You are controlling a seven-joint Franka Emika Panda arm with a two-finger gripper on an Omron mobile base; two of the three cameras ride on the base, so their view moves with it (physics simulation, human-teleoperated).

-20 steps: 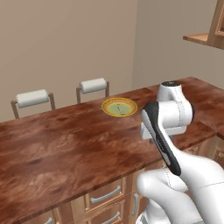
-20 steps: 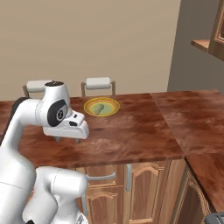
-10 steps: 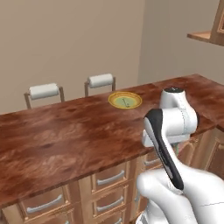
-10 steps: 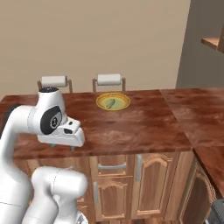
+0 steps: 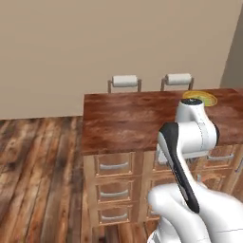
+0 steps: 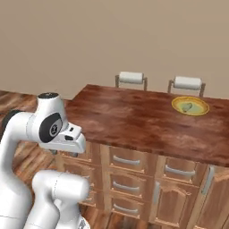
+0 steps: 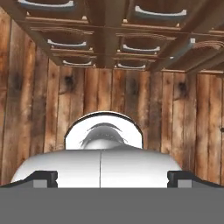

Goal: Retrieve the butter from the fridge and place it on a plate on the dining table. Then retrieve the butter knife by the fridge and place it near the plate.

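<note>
Reddish-brown table (image 6: 134, 116) stands ahead of the gripper (image 7: 112, 176), which points at the floor, jaws wide and empty. Butter (image 6: 188, 107) already sits on the plate (image 6: 190, 105), far behind the tool. Risk: the tucked arm clipping the drawers (image 5: 113, 167) while the base turns.

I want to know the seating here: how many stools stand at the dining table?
2. One stool stands behind the far edge of the dining table, toward its left end; the other stool stands further right, just behind the plate. More may lie beyond the right edge of the picture.
</note>
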